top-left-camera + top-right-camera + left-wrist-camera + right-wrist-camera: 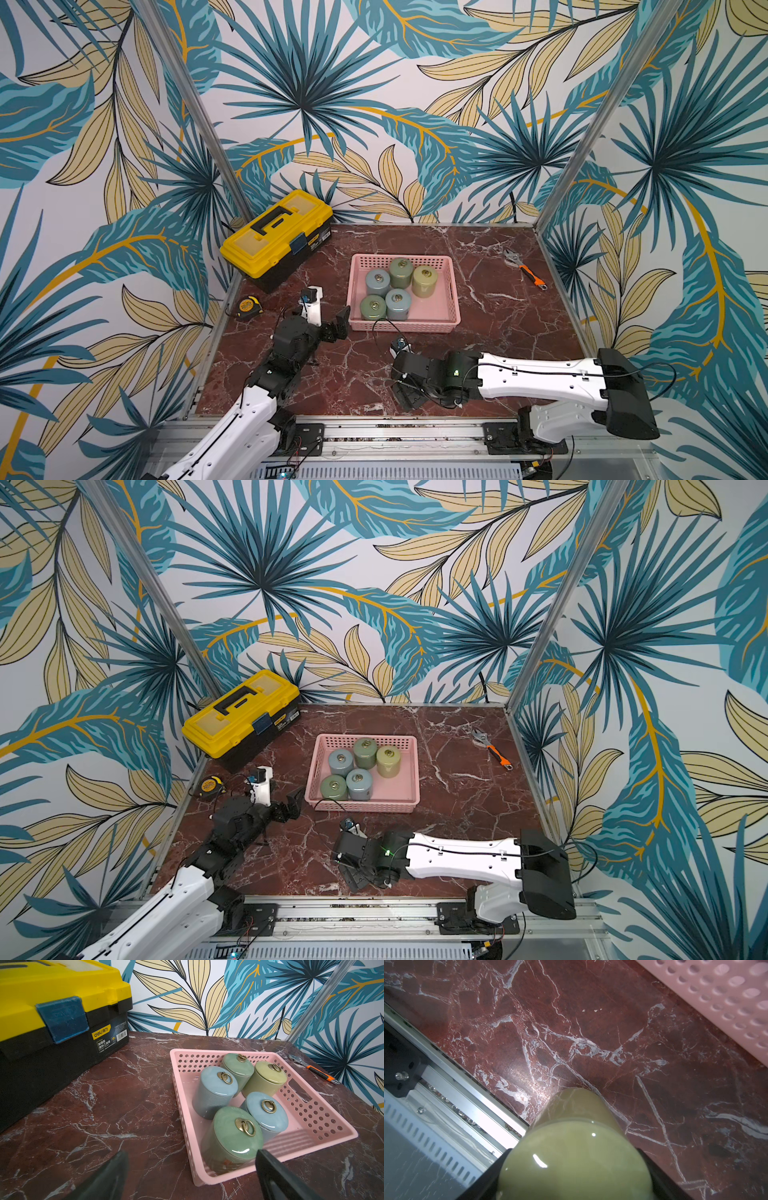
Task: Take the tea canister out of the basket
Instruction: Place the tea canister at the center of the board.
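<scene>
At the front edge of the surface (pixel 498 332), just behind the metal rail (pixel 395 434), the right gripper (pixel 574 1165) clasps a yellow-green tea canister (pixel 575 1109). Its black fingers (pixel 496 1169) press on opposite sides of the glossy body, spread wide to fit it. The canister is outside the basket (pixel 403 326), over bare red marble, with the basket's perforated pink wall a little beyond it. Whether its base touches the marble I cannot tell. In both top views the right arm hides this canister.

Slightly farther back, the left gripper (pixel 190 1167) hangs low beside the basket's near left corner with its jaws wide apart and nothing between them. It points toward the nearest canister inside.

The basket sits near the middle of the surface and holds five lidded canisters, all upright and crowded toward its left half. The near row has a green canister (pixel 372 306) and a blue-grey canister (pixel 397 303). Behind them stand a second blue-grey canister (pixel 377 281), a second green canister (pixel 401 272) and an olive-yellow canister (pixel 424 280). Each lid carries a small brass ring pull. The right part of the basket floor is bare.

A yellow tape measure (pixel 248 306) lies at the left edge. Behind it a closed yellow-and-black toolbox (pixel 276 232) fills the far left corner. At the far right lies an orange-handled adjustable wrench (pixel 524 268).
</scene>
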